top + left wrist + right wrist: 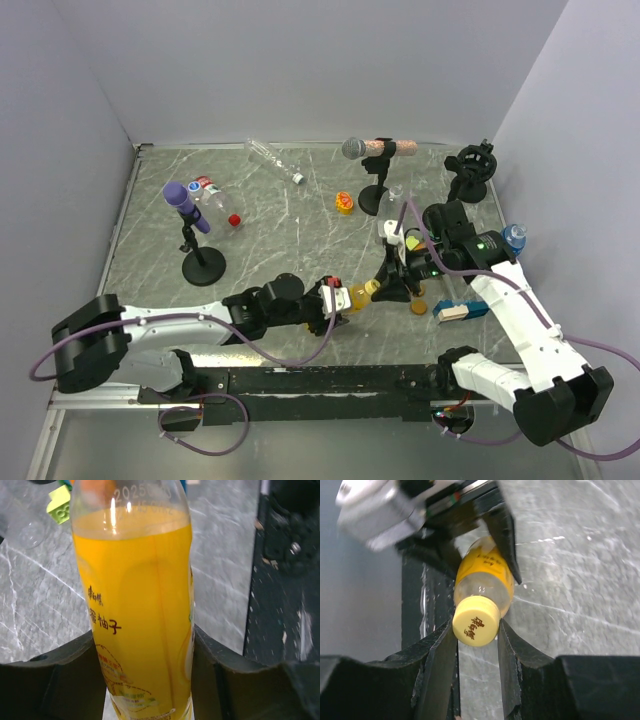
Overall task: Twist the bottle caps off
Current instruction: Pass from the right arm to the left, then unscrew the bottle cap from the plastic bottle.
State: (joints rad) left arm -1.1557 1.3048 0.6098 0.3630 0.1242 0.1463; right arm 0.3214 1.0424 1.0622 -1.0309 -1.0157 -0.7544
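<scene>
The yellow-orange juice bottle is held tilted above the table's near middle. My left gripper is shut on its body; in the left wrist view the bottle fills the gap between the two dark fingers of this gripper. My right gripper meets the bottle's neck end. In the right wrist view its fingers press both sides of the pale yellow cap, which sits on the bottle. Other bottles lie at the back: a clear one and a red-capped one. A small blue one stands at the right.
A purple microphone on a black stand stands at the left. A silver-headed microphone on its stand is at the back middle, with a black holder to its right. A yellow-orange object, a blue-white block and a brown disc lie nearby.
</scene>
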